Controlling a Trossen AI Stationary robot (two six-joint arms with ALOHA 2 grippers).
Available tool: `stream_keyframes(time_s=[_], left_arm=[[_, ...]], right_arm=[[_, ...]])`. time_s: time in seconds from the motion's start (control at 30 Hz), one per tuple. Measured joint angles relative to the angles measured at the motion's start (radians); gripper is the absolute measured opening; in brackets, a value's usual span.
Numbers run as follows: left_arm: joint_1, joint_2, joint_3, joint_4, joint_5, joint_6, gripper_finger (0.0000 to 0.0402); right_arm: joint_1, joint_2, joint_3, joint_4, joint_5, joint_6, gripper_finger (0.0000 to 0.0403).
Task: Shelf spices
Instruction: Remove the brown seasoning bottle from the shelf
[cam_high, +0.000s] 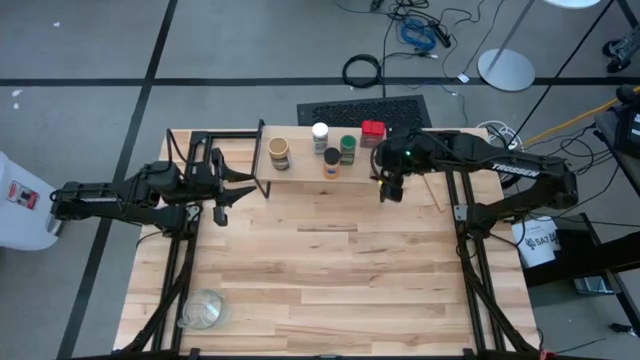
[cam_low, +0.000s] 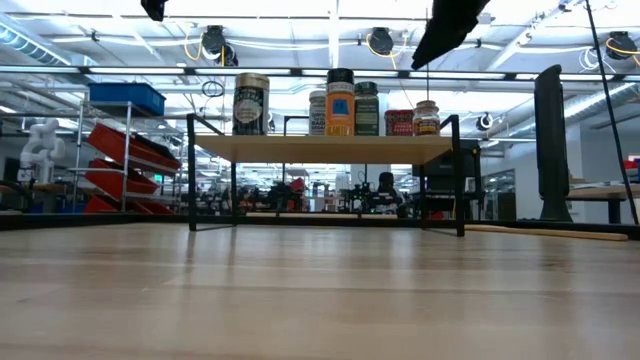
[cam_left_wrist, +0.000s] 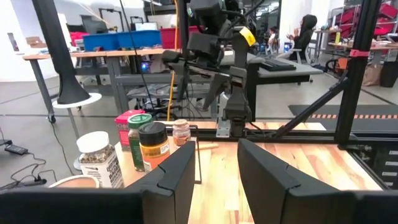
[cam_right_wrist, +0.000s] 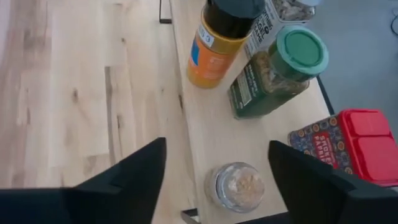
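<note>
Right gripper (cam_right_wrist: 214, 168): fingers spread, poised above small jar (cam_right_wrist: 236, 185) at shelf (cam_right_wrist: 211, 134) edge. Jar could be toppled if clipped.

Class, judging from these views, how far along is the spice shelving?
Done: six spices stand on the shelf, including the red tin and the small jar. In hand: nothing; the right end effector is open above that jar. Left: no spice remains on the table.
</note>
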Motion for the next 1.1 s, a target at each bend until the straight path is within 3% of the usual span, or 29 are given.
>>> stream_keyframes(time_s=[0.13, 0.27, 0.4, 1.1], left_arm=[[0.000, 0.002, 0.000, 0.001, 0.000, 0.025, 0.0129], [0.000, 0.002, 0.000, 0.012, 0.000, 0.027, 0.0129], [0.000, 0.002, 0.000, 0.038, 0.000, 0.027, 0.0129], [0.000, 0.001, 0.000, 0.034, 0.000, 0.025, 0.0129]], right_arm=[[-0.041, 0.003, 0.000, -0.016, -0.006, -0.005, 0.0321], [-0.094, 0.007, 0.000, -0.022, -0.041, -0.013, 0.0339], [-0.128, 0.014, 0.000, -0.035, -0.087, -0.014, 0.0341], [-0.155, 0.134, -0.002, -0.088, -0.084, -0.016, 0.0341]])
